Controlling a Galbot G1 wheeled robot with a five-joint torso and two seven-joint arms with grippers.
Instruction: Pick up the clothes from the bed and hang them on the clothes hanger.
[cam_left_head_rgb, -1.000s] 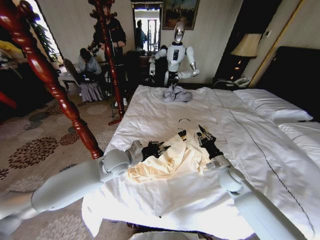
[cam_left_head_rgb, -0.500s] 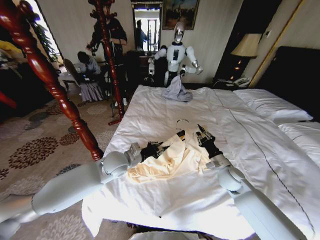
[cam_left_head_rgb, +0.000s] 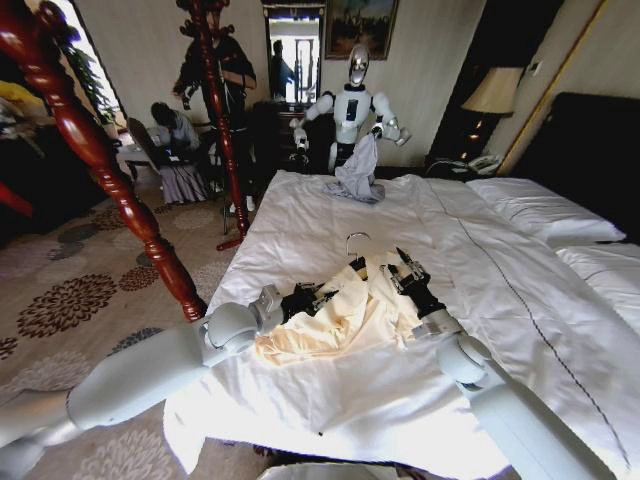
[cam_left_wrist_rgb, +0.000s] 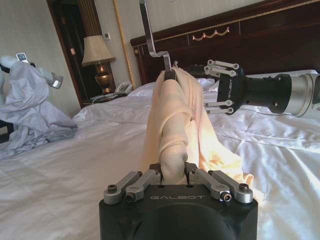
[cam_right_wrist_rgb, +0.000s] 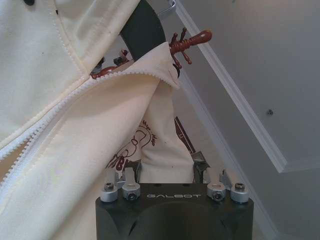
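the clothes (cam_left_head_rgb: 345, 315), a cream sweatshirt, lie bunched on the bed (cam_left_head_rgb: 330, 400) at the centre of the head view, partly lifted off the white sheet. upper part drawn up around the clothes hanger (cam_left_head_rgb: 358, 262); the silver hook stands clear at 12 o'clock of the fabric. in the left wrist view the clothes (cam_left_wrist_rgb: 175, 125) rise as a twisted column toward the hanger (cam_left_wrist_rgb: 150, 30), which sits at its top. in the right wrist view a zip edge runs across the fabric (cam_right_wrist_rgb: 65, 130), the dark hanger (cam_right_wrist_rgb: 142, 27) shows above it, and a red-brown print is near the jaws.

left gripper (cam_left_head_rgb: 318, 296) at 9 o'clock of the garment; in its wrist view (cam_left_wrist_rgb: 176, 174) the jaws are narrow, clamped on a fold of the clothes.
right gripper (cam_left_head_rgb: 392, 272) at 2 o'clock of the garment; in its wrist view (cam_right_wrist_rgb: 167, 167) cloth lies between the fingers, which are opening.

grey garment (cam_left_head_rgb: 357, 172) at 12 o'clock, far side of the bed, held up by a second robot (cam_left_head_rgb: 350, 105). wooden coat stand post (cam_left_head_rgb: 100, 160) at 9 to 10 o'clock, beside the bed.
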